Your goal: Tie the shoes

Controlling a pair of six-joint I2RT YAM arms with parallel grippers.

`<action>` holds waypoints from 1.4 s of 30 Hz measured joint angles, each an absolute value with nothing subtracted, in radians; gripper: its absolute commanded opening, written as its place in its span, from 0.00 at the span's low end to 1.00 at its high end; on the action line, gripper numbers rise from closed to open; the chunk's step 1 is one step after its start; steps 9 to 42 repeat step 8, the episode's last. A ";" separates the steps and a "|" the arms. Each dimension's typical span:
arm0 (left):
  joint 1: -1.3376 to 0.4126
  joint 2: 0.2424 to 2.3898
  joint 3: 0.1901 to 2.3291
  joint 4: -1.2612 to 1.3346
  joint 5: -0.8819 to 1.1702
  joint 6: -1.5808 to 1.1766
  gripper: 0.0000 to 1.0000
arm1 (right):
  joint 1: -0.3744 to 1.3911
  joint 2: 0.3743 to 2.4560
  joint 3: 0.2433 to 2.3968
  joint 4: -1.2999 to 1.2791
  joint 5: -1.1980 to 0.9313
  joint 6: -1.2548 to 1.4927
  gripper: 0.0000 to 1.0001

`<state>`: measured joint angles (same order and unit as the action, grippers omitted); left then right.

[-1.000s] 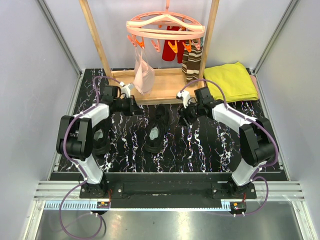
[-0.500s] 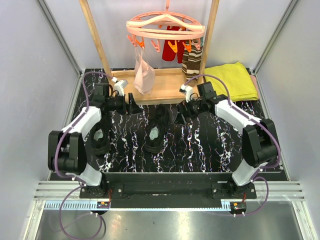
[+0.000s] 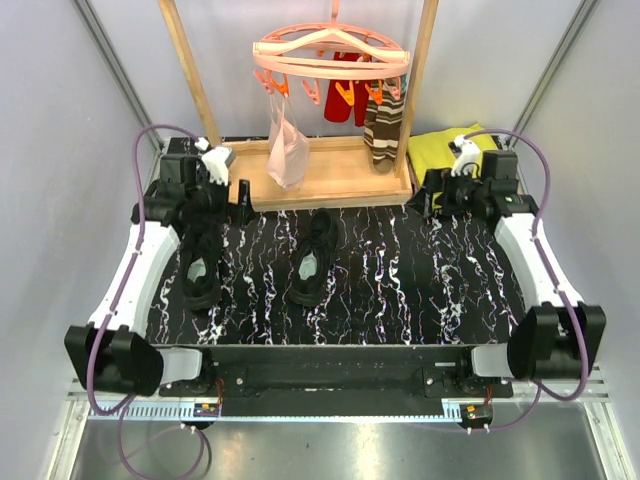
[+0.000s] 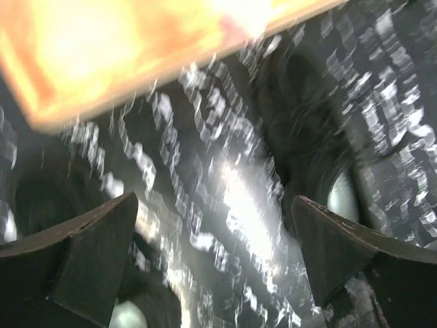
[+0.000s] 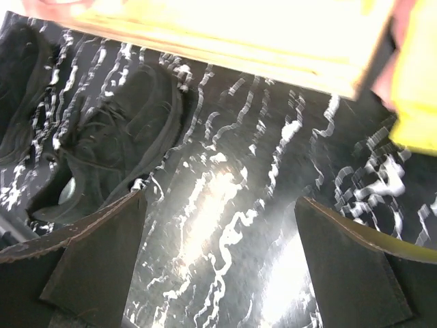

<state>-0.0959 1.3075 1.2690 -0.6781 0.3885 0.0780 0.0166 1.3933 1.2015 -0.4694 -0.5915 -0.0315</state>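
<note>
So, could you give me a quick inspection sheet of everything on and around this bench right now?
Surface: black marble-patterned mat with white veins.
Job's things: two black lace-up shoes, one at the mat's left, one at its centre; laces too small to judge.
Clutter: wooden drying rack, round pink peg hanger, pale pink hanging cloth, brown striped sock, red garment, folded yellow towel.
Grippers: left gripper and right gripper, jaws wide open, nothing between them.
Cables: purple cables loop off the left arm and the right arm, away from the shoes.
Surroundings: pale grey walls with metal framing.
</note>
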 measured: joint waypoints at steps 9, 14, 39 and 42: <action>-0.102 1.187 1.081 -0.748 0.186 0.078 0.99 | 0.004 1.225 1.014 -0.504 -0.566 -0.029 1.00; -0.102 1.187 1.081 -0.748 0.186 0.078 0.99 | 0.004 1.225 1.014 -0.504 -0.566 -0.029 1.00; -0.102 1.187 1.081 -0.748 0.186 0.078 0.99 | 0.004 1.225 1.014 -0.504 -0.566 -0.029 1.00; -0.102 1.187 1.081 -0.748 0.186 0.078 0.99 | 0.004 1.225 1.014 -0.504 -0.566 -0.029 1.00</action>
